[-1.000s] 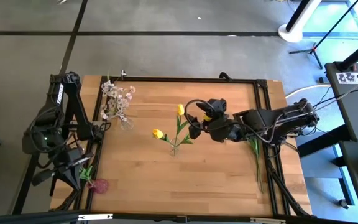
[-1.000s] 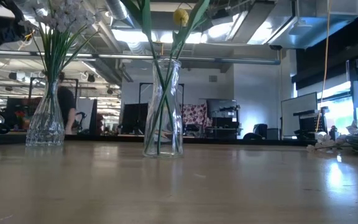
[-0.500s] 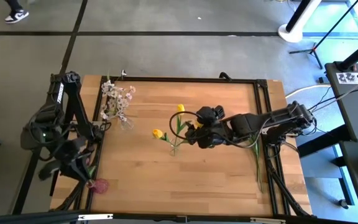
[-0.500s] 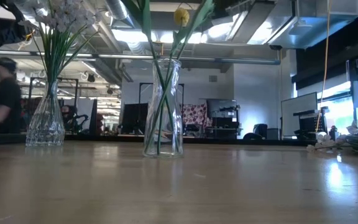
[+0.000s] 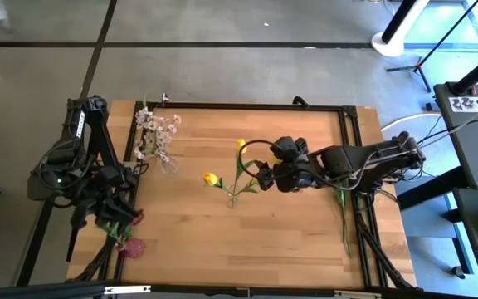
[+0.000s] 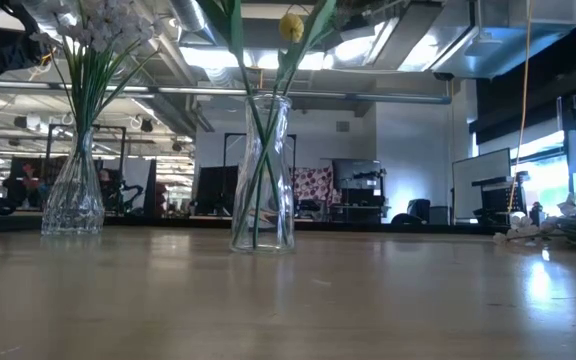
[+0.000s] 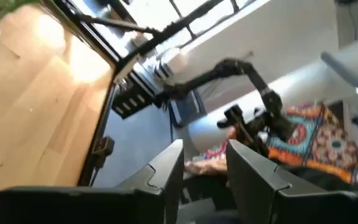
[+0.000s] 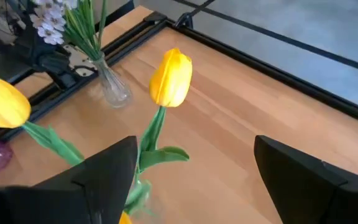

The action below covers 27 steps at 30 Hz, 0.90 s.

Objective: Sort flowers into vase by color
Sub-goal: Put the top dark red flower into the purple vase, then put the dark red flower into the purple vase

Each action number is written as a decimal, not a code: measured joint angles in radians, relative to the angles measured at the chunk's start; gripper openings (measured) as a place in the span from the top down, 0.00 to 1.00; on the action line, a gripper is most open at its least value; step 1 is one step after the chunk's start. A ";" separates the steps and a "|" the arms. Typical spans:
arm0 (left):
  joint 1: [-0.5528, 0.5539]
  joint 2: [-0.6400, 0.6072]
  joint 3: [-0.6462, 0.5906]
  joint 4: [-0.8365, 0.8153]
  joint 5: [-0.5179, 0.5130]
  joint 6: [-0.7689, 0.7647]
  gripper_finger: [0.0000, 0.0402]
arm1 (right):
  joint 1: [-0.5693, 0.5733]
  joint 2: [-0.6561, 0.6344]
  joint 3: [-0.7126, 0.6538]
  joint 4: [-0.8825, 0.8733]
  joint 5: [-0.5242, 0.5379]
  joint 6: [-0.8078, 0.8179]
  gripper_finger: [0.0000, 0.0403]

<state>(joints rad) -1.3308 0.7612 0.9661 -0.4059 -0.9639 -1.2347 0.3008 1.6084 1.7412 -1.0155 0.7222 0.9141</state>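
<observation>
Right gripper [image 5: 265,176] fingers wide open, empty, beside yellow tulips [image 8: 171,77] in vase; left gripper [image 5: 114,224] narrowly open, empty. Next: fetch stem [image 5: 341,212].

A robotics lab or open workshop floor is being shown. A wooden table [image 5: 247,224] edged with a black metal frame [image 5: 247,106] is being used as a test bench, set on a grey floor marked with dark tape lines [image 5: 181,44]. Beyond the table, exposed ceiling ducts [image 6: 183,40] and strip lights [image 6: 368,45] are being seen overhead, with rows of dark monitors [image 6: 218,190] and desks behind. To the right of the table, cables [image 5: 405,120] are being run along the floor beside a white stand [image 5: 397,33] and a tripod [image 5: 438,50].
</observation>
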 joint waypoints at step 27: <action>0.053 0.152 0.000 0.253 -0.524 0.355 0.77 | -0.609 -0.230 -0.754 -0.318 -0.643 0.150 0.23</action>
<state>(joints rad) -1.2779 0.9128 0.9661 -0.1528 -1.4883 -0.8795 -0.3081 1.3788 0.9870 -1.3333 0.0796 1.0645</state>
